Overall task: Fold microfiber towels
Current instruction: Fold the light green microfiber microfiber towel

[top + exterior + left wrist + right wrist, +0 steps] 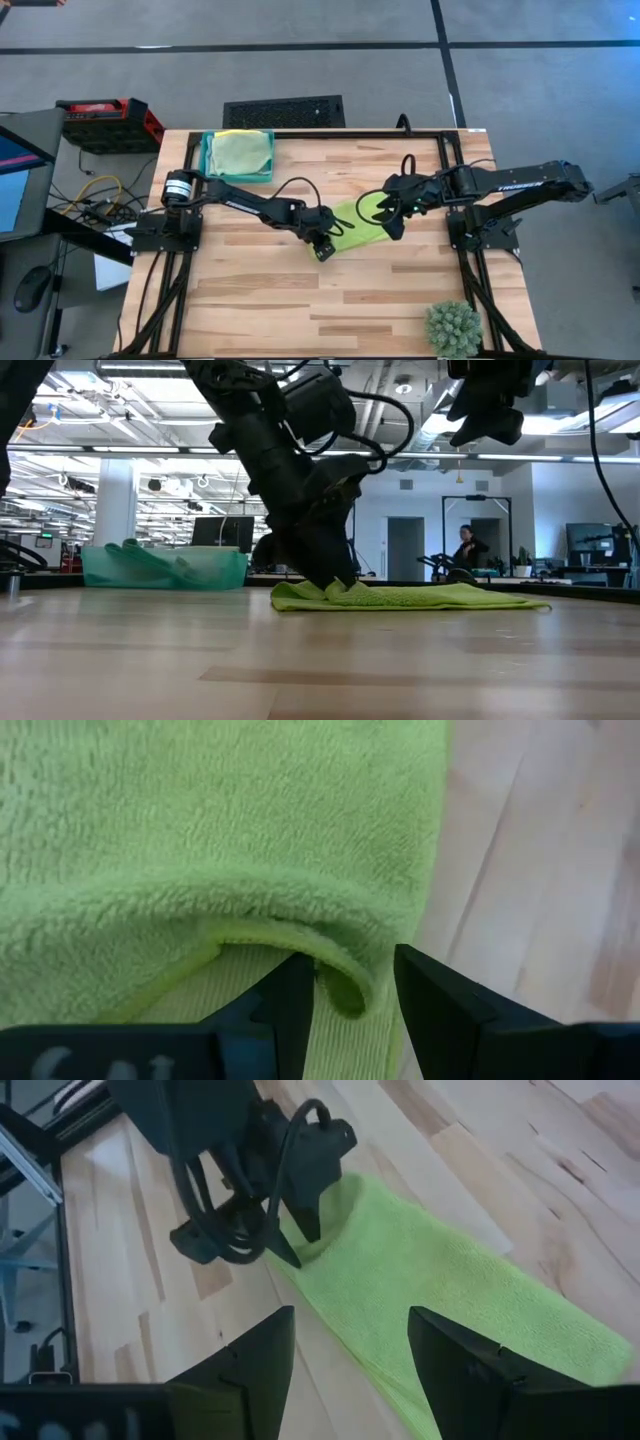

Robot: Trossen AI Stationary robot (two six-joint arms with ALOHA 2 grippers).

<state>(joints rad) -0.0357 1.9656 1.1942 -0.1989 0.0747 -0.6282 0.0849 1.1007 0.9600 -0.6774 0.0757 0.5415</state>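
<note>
A lime green towel (362, 222) lies partly folded mid-table, its raised edge between the left gripper's open fingers. The right gripper (350, 1350) is held spread above. Other towels (240, 152) sit in the tray (207, 160).

Bare table (300, 300) lies open in front — only the plant (453, 328) and tray (208, 160) crowd corners.
</note>
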